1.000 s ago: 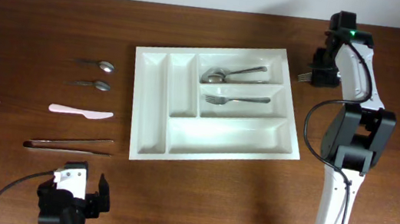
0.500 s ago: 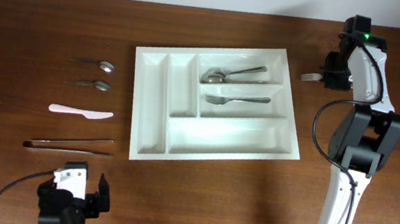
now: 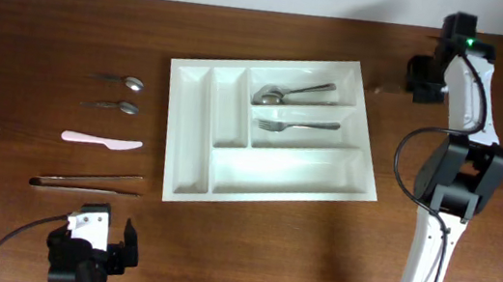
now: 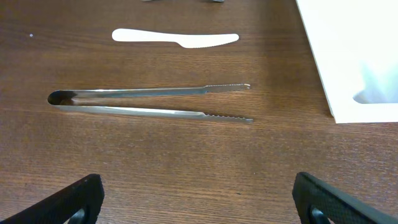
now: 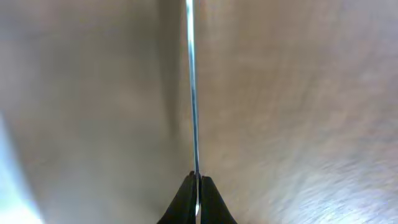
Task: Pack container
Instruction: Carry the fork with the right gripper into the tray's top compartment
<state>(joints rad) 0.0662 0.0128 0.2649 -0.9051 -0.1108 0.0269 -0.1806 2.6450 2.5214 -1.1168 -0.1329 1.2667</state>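
The white container (image 3: pixel 287 170) lies mid-table, with spoons (image 3: pixel 282 93) in its top long compartment and a fork (image 3: pixel 293 124) in the middle one. Its corner shows in the left wrist view (image 4: pixel 348 62). My right gripper (image 3: pixel 417 83) is off the tray's far right corner, shut on a thin metal utensil (image 5: pixel 193 93) seen edge-on. Earlier frames show fork tines on it. My left gripper (image 4: pixel 199 205) is open and empty near the front left edge (image 3: pixel 92 245), just in front of metal tongs (image 4: pixel 149 102).
Left of the tray lie two small spoons (image 3: pixel 123 80) (image 3: pixel 118 106), a white plastic knife (image 3: pixel 101 141) (image 4: pixel 174 38) and the tongs (image 3: pixel 86 181). The tray's two upright compartments and bottom long compartment hold nothing.
My right gripper has moved slightly toward the back edge with the fork, which has turned edge-on. The left arm has not moved.
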